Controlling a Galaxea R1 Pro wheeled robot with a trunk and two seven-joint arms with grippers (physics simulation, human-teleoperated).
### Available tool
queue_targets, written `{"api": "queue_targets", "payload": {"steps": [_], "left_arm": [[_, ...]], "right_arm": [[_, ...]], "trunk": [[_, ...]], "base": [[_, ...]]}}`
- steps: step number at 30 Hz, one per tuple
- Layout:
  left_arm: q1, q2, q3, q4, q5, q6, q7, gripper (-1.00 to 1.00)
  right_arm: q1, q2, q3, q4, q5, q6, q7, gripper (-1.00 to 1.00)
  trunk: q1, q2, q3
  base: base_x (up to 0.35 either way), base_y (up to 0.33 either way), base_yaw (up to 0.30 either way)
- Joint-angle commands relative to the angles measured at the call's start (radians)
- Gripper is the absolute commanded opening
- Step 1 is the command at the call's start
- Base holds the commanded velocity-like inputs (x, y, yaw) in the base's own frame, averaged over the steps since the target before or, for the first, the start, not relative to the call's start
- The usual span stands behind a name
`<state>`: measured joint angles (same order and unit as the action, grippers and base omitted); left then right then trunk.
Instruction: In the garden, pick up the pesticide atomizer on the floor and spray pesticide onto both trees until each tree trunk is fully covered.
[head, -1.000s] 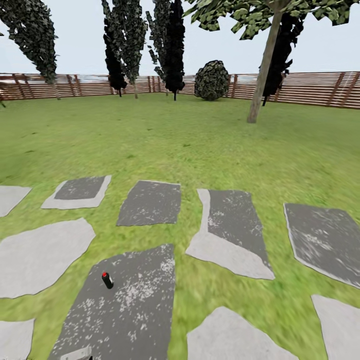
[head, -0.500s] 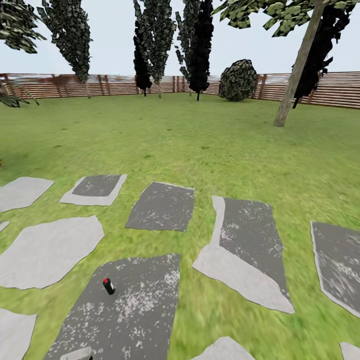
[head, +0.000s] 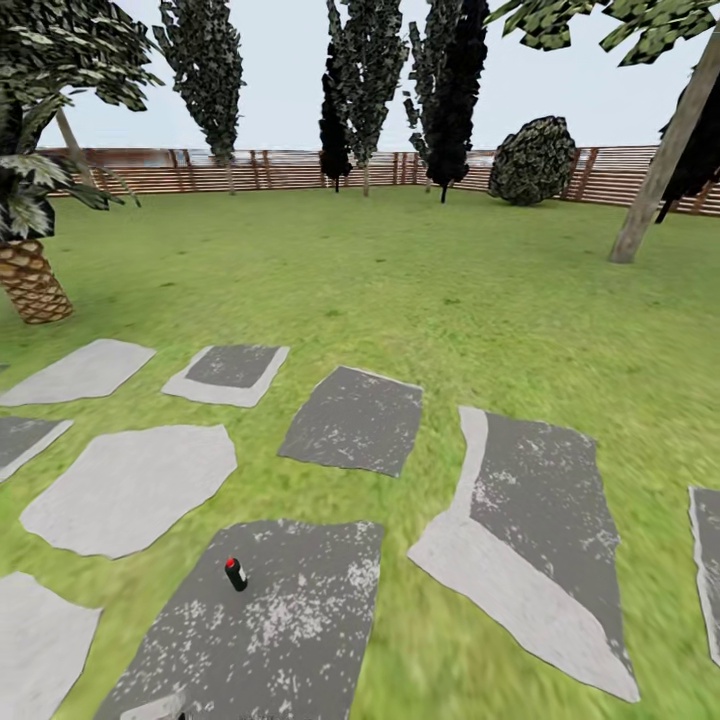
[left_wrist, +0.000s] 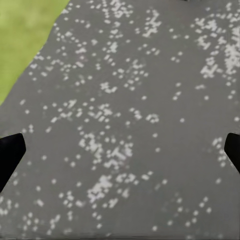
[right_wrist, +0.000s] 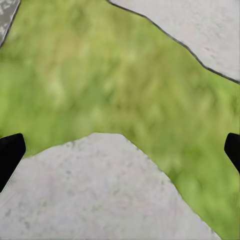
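The view has swung left, a palm (head: 30, 280) entering upper left, the atomizer (head: 235, 574) upright on the dark slab (head: 290, 620) lower left, light, slick, best pinched mid-body; both claws gape empty.

The left gripper (left_wrist: 120, 150) pointed downward, its two dark fingertips (left_wrist: 10, 152) showing at opposite edges of the left wrist view, spread wide apart with nothing between them. The right gripper (right_wrist: 120, 150) also faced down, its dark fingertips (right_wrist: 10, 152) likewise set far apart at the edges of the right wrist view, holding nothing.
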<state>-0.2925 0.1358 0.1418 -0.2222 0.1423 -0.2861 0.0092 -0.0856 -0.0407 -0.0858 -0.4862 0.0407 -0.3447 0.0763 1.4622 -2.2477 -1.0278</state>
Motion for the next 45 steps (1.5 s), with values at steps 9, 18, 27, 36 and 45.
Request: {"api": "queue_targets", "payload": {"steps": [9, 18, 27, 36, 45], "left_arm": [[0.0, 0.011, -0.008, -0.009, -0.003, -0.03, 0.0, 1.0], [0.0, 0.008, -0.008, -0.011, -0.001, -0.04, 0.003, 1.0], [0.0, -0.002, -0.013, -0.013, -0.002, -0.04, 0.003, 1.0], [-0.01, 0.008, -0.016, -0.018, -0.005, -0.031, 0.0, 1.0], [-0.173, 0.044, -0.014, -0.046, -0.006, 0.052, 0.02, 1.0]], "right_arm": [[0.0, -0.001, -0.013, -0.001, 0.004, -0.004, 0.007, 1.0], [0.0, -0.01, -0.014, -0.001, 0.004, -0.012, 0.007, 1.0], [0.0, -0.01, -0.013, 0.002, 0.004, -0.11, 0.005, 1.0], [-0.001, -0.008, -0.01, -0.003, 0.005, -0.114, -0.055, 1.0], [-0.16, -0.008, -0.009, -0.216, 0.008, 0.02, -0.061, 1.0]], "trunk": [[0.0, 0.0, -0.001], [0.0, 0.0, -0.001], [0.0, 0.0, -0.005], [0.0, 0.0, -0.01], [0.0, 0.0, -0.01]], "base": [[0.002, -0.001, 0.274], [0.0, 0.0, 0.106], [0.0, 0.0, 0.083], [0.0, 0.0, 0.123], [0.0, 0.0, 0.004]]}}
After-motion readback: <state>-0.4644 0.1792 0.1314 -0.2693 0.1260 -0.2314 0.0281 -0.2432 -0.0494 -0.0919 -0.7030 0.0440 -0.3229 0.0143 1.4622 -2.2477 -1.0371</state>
